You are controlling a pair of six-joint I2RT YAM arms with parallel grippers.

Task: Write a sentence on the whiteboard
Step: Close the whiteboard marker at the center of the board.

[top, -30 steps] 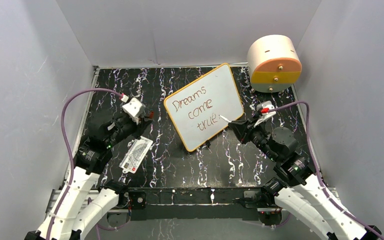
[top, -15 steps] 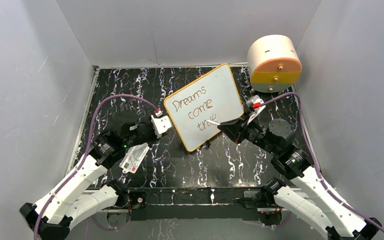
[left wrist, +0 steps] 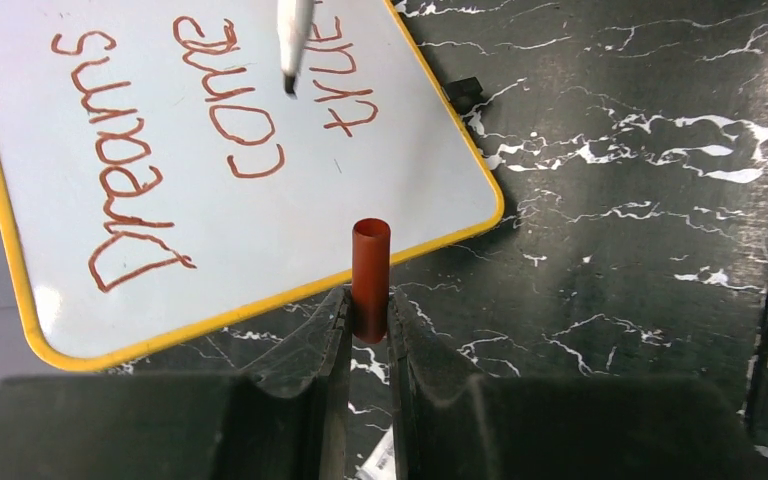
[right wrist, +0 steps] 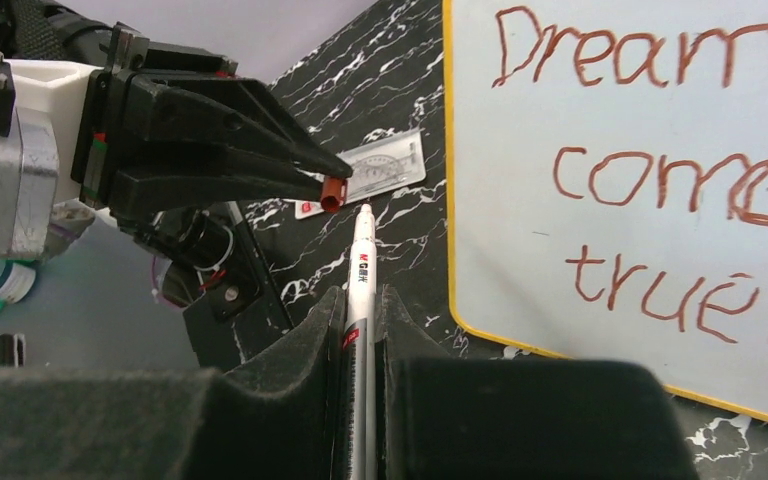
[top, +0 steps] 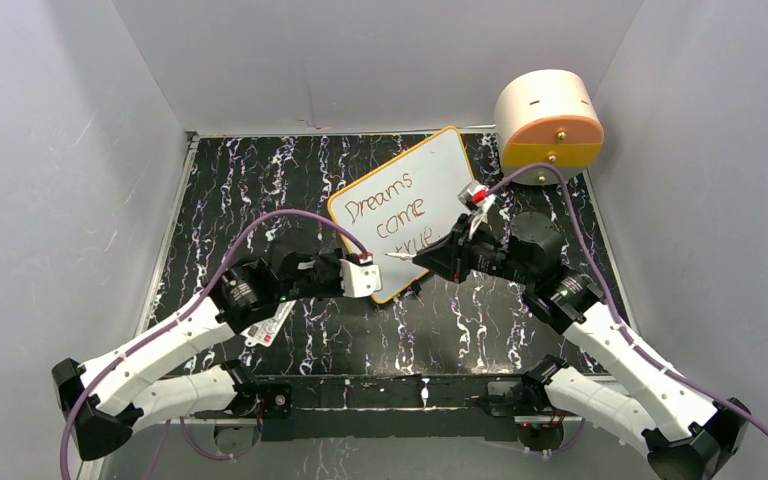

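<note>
The whiteboard (top: pixel 442 178) stands tilted at the back centre, yellow-framed. The sentence (top: pixel 390 214) reads "Dreams come true." in reddish-brown. My right gripper (top: pixel 428 258) is shut on a white marker (right wrist: pixel 361 262) in front of the board's near edge. The marker points left, off the board. My left gripper (left wrist: pixel 369 302) is shut on a reddish-brown marker cap (left wrist: pixel 370 268), its open end facing the marker's tip. In the right wrist view the cap (right wrist: pixel 332 192) sits just left of the nib, with a small gap. The marker's tip (left wrist: pixel 291 60) hangs over the board in the left wrist view.
A cream drum with an orange front and knobs (top: pixel 548 125) stands at the back right. A white printed card (top: pixel 272 322) lies on the black marbled table (top: pixel 240 180), partly under the left arm. Grey walls close in on three sides.
My left arm has swung right from beside the board's left edge to the board's near corner, carrying the cap. My right gripper has drawn the marker left, off the last word, toward the cap.
</note>
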